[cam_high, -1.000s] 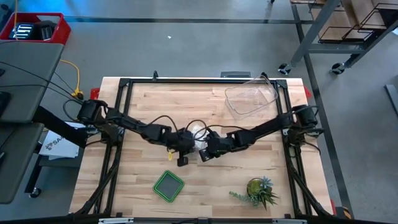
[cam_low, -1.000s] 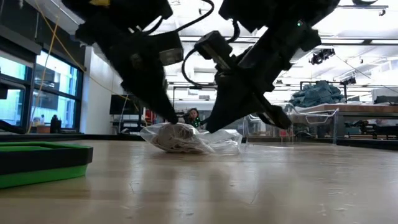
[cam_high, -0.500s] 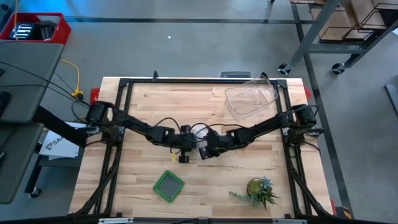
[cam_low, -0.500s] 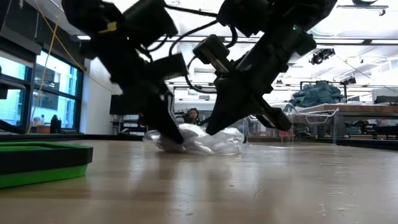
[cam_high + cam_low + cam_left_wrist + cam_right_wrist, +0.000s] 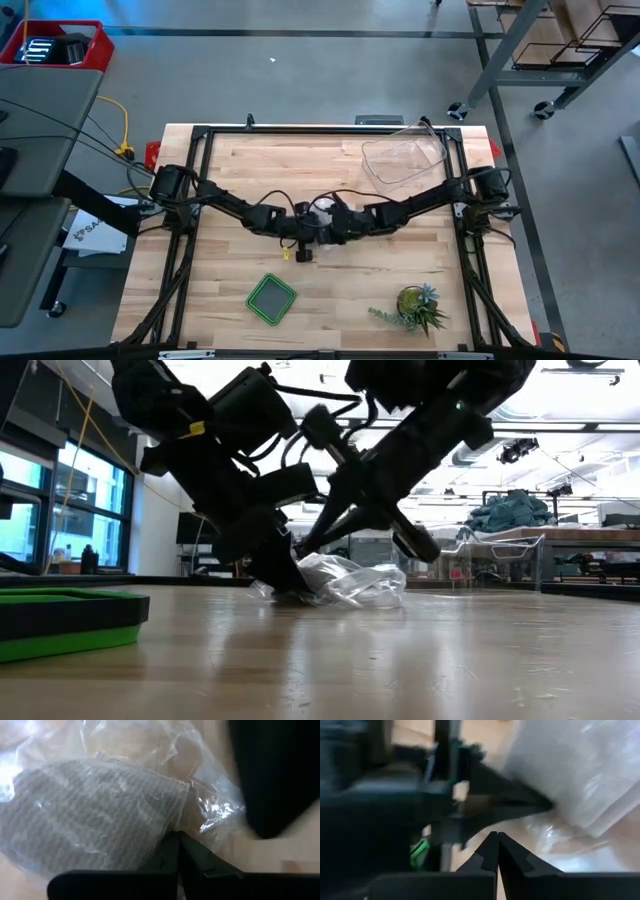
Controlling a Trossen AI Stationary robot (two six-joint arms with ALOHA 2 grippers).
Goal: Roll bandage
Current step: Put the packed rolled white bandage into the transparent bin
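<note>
The bandage point(image 5: 90, 820) is a wad of white gauze inside a crinkly clear plastic bag point(image 5: 350, 580) that lies on the table's middle point(image 5: 322, 208). My left gripper point(image 5: 288, 590) is shut, and its tips are down at the bag's left end. My right gripper point(image 5: 302, 548) is shut too. It slants in from the right just above the bag's top. In the right wrist view its tips point(image 5: 496, 840) hover over the wood beside the clear film point(image 5: 555, 840). My left gripper sets its shut fingertips point(image 5: 177, 842) against the bag's film right beside the bandage's edge point(image 5: 172, 815). It comes slanting down from the table's left side. The bag lies flat on the table. My right gripper: I cannot tell whether it touches the bag.
A clear plastic tub point(image 5: 402, 158) stands at the far right. A green square tray point(image 5: 271, 297) lies near the front edge, left of centre, and a small potted plant point(image 5: 415, 305) sits at the front right. The two arms meet closely over the middle.
My left gripper has gone down to the table at the bag's left end, rolling a little. The bag has shifted slightly toward the table's right and its film stands higher there. My right gripper has tipped flatter above the bag, moving a little up and toward the table's left.
</note>
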